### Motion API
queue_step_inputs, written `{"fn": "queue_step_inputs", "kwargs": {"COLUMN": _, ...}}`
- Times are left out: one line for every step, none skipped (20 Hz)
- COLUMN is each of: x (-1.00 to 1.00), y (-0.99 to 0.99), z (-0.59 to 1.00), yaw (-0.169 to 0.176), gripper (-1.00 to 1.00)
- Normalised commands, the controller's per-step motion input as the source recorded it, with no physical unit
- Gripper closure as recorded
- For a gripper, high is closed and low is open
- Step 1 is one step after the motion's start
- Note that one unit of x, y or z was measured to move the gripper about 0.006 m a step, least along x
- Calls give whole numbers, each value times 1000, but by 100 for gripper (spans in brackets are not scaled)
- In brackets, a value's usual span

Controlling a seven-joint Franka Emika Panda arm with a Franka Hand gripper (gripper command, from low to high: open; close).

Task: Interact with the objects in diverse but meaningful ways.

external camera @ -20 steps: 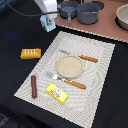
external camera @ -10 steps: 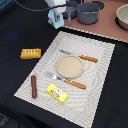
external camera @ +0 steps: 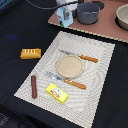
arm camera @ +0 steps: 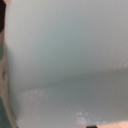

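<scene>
My gripper (external camera: 65,10) is at the back of the scene, shut on the pale blue house-shaped carton (external camera: 64,19), which hangs over the left end of the pink board (external camera: 102,31). In the wrist view the carton (arm camera: 65,55) fills nearly the whole picture, and the fingers do not show. The orange-yellow bread loaf (external camera: 30,53) lies on the dark table, on the exterior view's left. Near the placemat's left edge lies the dark red-brown sausage (external camera: 34,86). The flat yellow box (external camera: 57,92) rests near the placemat's front.
A tan round plate (external camera: 69,66) sits mid-placemat (external camera: 102,95), with an orange-handled knife (external camera: 80,56) behind it and a fork (external camera: 66,80) in front. A grey pot (external camera: 89,12) stands just right of the carton, another pot (external camera: 122,16) at the far right.
My gripper has carried the pale blue carton toward the exterior view's right, from over the dark table to the pink board beside the grey pot. Nothing else has moved.
</scene>
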Motion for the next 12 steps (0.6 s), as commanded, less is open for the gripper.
{"fn": "queue_step_inputs", "kwargs": {"x": 1000, "y": 0, "z": 463, "yaw": -40, "gripper": 100}}
{"fn": "queue_step_inputs", "kwargs": {"x": 1000, "y": 0, "z": 389, "yaw": -34, "gripper": 100}}
{"fn": "queue_step_inputs", "kwargs": {"x": 1000, "y": 0, "z": 271, "yaw": -34, "gripper": 100}}
{"fn": "queue_step_inputs", "kwargs": {"x": 1000, "y": 0, "z": 169, "yaw": -32, "gripper": 100}}
{"fn": "queue_step_inputs", "kwargs": {"x": 1000, "y": 0, "z": 103, "yaw": -33, "gripper": 100}}
{"fn": "queue_step_inputs", "kwargs": {"x": 1000, "y": 0, "z": 14, "yaw": -41, "gripper": 100}}
{"fn": "queue_step_inputs", "kwargs": {"x": 1000, "y": 0, "z": 0, "yaw": -42, "gripper": 100}}
{"fn": "queue_step_inputs", "kwargs": {"x": 1000, "y": 0, "z": 0, "yaw": -43, "gripper": 100}}
{"fn": "queue_step_inputs", "kwargs": {"x": 1000, "y": 0, "z": 0, "yaw": -44, "gripper": 100}}
{"fn": "queue_step_inputs", "kwargs": {"x": 1000, "y": 0, "z": 0, "yaw": -52, "gripper": 100}}
{"fn": "queue_step_inputs", "kwargs": {"x": 994, "y": 23, "z": -20, "yaw": -58, "gripper": 100}}
{"fn": "queue_step_inputs", "kwargs": {"x": 937, "y": 11, "z": -71, "yaw": -60, "gripper": 100}}
